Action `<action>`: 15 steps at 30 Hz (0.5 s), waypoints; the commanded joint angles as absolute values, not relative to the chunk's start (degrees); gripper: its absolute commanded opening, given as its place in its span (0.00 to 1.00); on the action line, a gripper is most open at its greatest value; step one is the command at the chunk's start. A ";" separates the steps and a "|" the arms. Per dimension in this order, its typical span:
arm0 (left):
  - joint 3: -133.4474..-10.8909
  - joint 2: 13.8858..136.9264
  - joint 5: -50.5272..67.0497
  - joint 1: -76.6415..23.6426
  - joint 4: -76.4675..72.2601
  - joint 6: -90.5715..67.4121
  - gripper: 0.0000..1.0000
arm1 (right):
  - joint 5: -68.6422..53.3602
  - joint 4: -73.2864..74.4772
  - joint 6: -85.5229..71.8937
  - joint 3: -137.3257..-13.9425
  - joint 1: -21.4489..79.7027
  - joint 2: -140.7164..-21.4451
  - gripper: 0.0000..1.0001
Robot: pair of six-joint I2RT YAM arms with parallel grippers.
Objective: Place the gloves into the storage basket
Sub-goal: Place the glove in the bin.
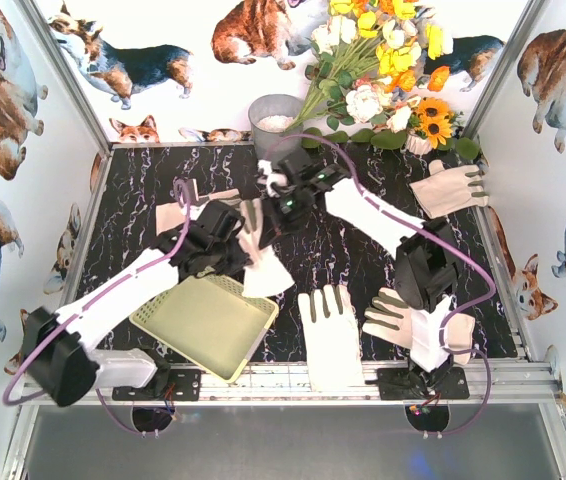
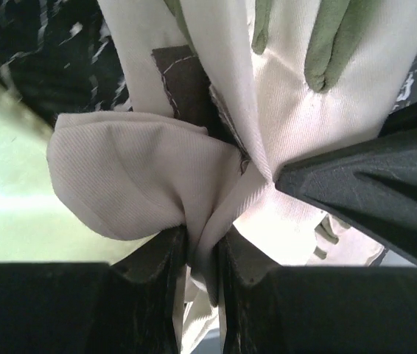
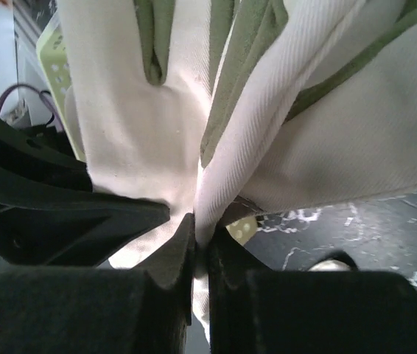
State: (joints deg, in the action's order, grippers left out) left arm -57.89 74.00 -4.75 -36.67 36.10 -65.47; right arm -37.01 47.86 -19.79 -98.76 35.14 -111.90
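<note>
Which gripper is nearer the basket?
Left. The left gripper holds a glove just beyond the basket; the right gripper pinches the same glove slightly farther back.

White walls (image 1: 553,200) printed with corgis enclose a black bench (image 1: 143,190) veined in white. An aluminium rail (image 1: 293,375) edges its near side, and a bouquet (image 1: 383,60) of yellow and white flowers leans at the back beside a grey bucket (image 1: 275,120).

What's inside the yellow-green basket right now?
No gloves are visible in the basket; its floor shows bare. The glove, pinched by the left pincer and right pincer, hangs over its far right corner. The left arm hides the far left edge.
</note>
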 commanded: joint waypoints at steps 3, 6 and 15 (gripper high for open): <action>-57.94 66.50 -4.65 -38.36 52.64 -70.50 0.00 | -37.29 45.59 -18.68 -105.96 41.79 -111.98 0.00; -58.56 64.22 -4.09 -38.41 57.27 -71.63 0.00 | -37.21 45.83 -18.43 -107.97 44.34 -112.87 0.00; -59.99 62.02 -2.80 -38.34 69.33 -72.43 0.00 | -34.83 49.83 -14.02 -115.39 51.33 -119.05 0.00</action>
State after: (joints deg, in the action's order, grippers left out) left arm -58.39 62.67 -6.50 -37.19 61.65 -71.44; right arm -36.10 52.88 -17.12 -109.62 48.95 -117.21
